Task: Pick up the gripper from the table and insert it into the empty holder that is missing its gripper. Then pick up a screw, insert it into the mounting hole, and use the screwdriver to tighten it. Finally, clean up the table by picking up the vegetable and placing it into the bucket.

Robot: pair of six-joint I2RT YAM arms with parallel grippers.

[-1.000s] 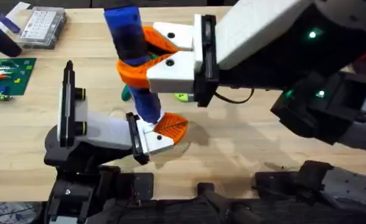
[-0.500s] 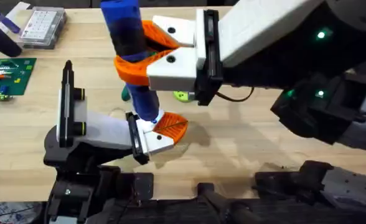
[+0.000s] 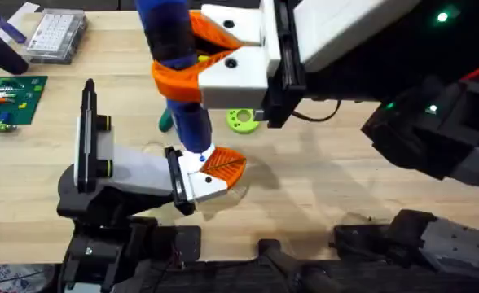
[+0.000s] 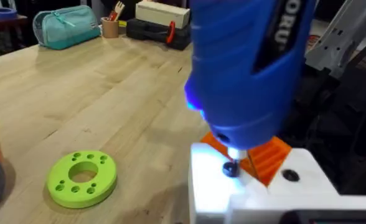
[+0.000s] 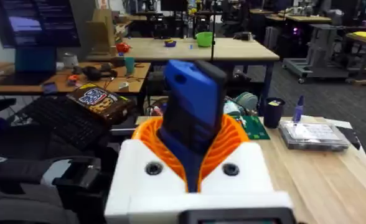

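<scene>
Glowing screwdriver [image 4: 245, 68] tip on screw [image 4: 231, 168]

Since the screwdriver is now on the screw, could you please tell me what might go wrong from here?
1. The screwdriver, clamped in the right claw, looks tilted over the screw; its tip might slip out.
2. A slip could gouge the orange gripper seated in the holder.
3. The lime-green ring lies close by and might get knocked.
</scene>
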